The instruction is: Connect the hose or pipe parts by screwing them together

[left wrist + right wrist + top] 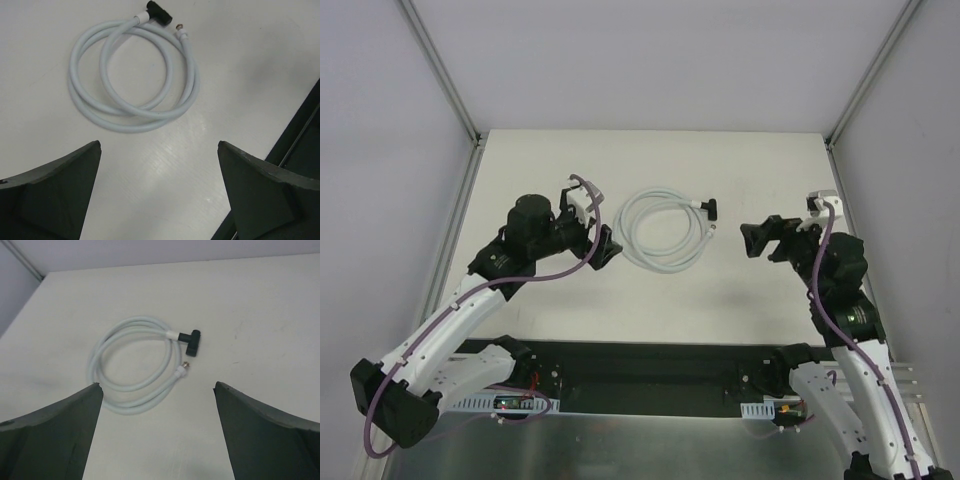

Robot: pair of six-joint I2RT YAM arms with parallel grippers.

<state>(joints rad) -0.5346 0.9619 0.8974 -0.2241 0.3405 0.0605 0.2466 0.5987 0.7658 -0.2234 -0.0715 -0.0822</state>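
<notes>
The white hose (663,228) lies coiled on the table between the two arms. One of its ends goes into a small black T-shaped connector (711,208). The left wrist view shows the hose (125,125), the connector (159,11) and the free metal end fitting (181,31) beside it. In the right wrist view the hose (128,405) has the connector (191,340) and the bare fitting (186,365) lying apart by a small gap. My left gripper (592,222) (159,145) is open, left of the coil. My right gripper (760,240) (157,385) is open, right of the connector. Neither touches anything.
A black base plate (640,375) runs along the near edge between the arm bases. Aluminium frame posts (440,70) and pale walls enclose the table on three sides. Purple cables (560,268) run along both arms.
</notes>
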